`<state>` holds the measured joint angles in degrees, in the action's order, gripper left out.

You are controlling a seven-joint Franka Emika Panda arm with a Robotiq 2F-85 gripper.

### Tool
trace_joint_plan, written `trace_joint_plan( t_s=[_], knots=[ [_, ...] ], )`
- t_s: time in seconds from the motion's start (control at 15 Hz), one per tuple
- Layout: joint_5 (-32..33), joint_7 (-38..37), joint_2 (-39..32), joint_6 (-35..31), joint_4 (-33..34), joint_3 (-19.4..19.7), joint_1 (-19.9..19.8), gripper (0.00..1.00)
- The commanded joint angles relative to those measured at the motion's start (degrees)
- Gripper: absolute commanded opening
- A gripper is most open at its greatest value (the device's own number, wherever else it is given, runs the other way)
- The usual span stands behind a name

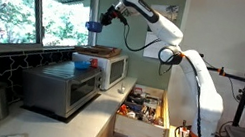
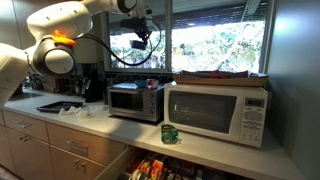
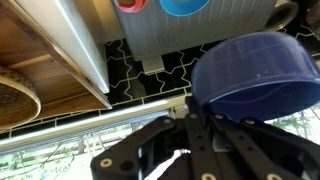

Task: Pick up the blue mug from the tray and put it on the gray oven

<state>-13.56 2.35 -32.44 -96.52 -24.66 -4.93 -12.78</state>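
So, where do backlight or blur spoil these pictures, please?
In an exterior view, the bright window backlights the end effector, leaving it a dark silhouette; in an exterior view, the blue mug is small yet clearly blue; in the wrist view, the blue mug looks very close and soft.

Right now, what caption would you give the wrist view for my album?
The gripper holds the blue mug aloft, with the gray oven in sight below.
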Motion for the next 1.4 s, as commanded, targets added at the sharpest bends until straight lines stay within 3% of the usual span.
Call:
trace_joint_plan(
  t_s=[0.0, 0.13, 0.53, 0.67, 0.87, 1.33],
  knots=[
    [-0.10, -0.02, 0.28, -0.19, -0.57, 0.16, 0.06, 0.05],
    [-0.12, -0.02, 0.28, -0.19, -0.63, 0.17, 0.04, 0.01],
    [1.47, 1.18, 0.31, 1.41, -2.32, -0.61, 6.89, 0.01],
    [4.82, 0.00, -1.54, 1.65, 0.75, 0.99, 10.36, 0.01],
    [11.77, 0.20, -1.39, 0.40, -0.14, 3.77, 14.42, 0.01],
    [16.28, -10.75, -4.07, -1.97, 0.15, 6.03, 19.01, 0.01]
  ],
)
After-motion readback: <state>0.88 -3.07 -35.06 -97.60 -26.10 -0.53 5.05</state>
